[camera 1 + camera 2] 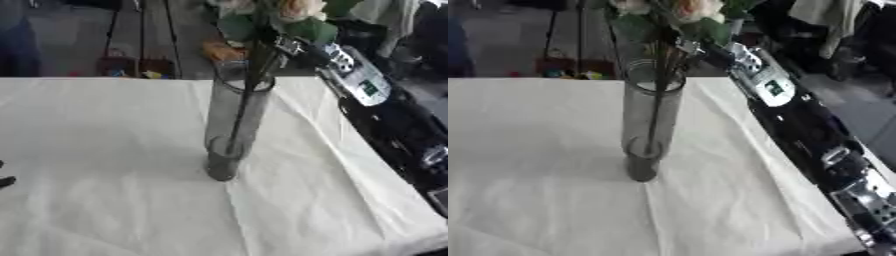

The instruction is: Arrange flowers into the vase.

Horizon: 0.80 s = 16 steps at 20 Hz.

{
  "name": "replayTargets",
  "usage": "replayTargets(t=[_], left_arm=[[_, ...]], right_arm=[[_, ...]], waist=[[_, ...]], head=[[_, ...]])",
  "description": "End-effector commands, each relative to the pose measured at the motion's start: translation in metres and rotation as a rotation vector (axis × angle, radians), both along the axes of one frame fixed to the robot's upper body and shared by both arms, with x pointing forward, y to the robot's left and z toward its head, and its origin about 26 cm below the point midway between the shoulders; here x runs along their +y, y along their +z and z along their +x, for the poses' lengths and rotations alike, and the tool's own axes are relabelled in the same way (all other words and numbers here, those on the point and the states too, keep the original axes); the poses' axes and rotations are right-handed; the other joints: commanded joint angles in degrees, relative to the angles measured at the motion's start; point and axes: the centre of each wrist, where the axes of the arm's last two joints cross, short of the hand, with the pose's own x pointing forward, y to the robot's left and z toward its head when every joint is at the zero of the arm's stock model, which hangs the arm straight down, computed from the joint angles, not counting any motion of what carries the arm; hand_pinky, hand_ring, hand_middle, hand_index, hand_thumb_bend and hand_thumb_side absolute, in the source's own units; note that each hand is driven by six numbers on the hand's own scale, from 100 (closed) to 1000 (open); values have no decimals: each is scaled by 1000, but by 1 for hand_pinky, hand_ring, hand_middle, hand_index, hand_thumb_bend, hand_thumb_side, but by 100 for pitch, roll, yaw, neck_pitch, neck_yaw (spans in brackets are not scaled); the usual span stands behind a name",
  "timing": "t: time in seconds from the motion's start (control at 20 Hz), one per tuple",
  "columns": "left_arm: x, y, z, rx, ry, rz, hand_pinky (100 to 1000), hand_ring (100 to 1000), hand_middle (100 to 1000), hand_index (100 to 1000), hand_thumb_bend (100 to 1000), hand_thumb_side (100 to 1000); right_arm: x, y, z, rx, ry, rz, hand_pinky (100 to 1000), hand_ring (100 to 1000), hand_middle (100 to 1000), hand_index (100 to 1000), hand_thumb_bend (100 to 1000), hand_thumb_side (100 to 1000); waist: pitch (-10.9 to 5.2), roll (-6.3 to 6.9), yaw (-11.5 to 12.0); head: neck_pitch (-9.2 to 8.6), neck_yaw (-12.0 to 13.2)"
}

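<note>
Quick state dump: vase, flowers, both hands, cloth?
vase: upright on the table, clear, stems inside.
flowers: stems down in the vase, blooms and leaves above its rim.
right hand: at the stems just above the vase rim; whether it holds them cannot be told.
left hand: only a dark bit at the left edge, state cannot be told.
tablecloth: white, spread over the table, wrinkled.
</note>
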Motion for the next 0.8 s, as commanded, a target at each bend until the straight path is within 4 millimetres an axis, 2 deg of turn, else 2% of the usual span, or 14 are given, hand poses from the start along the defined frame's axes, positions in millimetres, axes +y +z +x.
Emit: replayTargets(t=[0.05, 0.65, 0.75, 0.8], left_arm=[[-2, 8, 2, -27, -13, -1, 729, 953, 675, 811, 927, 771], [-3, 9, 3, -30, -17, -1, 730, 953, 676, 812, 926, 771], [-3, 9, 3, -30, -18, 0, 730, 954, 676, 812, 926, 771], [-3, 9, 3, -30, -18, 0, 730, 954, 676, 812, 925, 771]], right_arm=[[-3, 15, -2, -297, 259, -298, 986, 1000, 1000, 1000, 100, 980], [-4, 16, -3, -306, 245, -317, 1000, 1000, 1000, 1000, 100, 972], [-4, 17, -4, -313, 243, -320, 1000, 1000, 1000, 1000, 114, 967], [-4, 18, -4, -316, 243, -322, 1000, 1000, 1000, 1000, 151, 959]], waist=[[-50, 47, -6], [-25, 70, 6], [-24, 72, 11], [-24, 72, 13]], head=[[-63, -26], [-83, -62], [-85, -64], [-85, -64]])
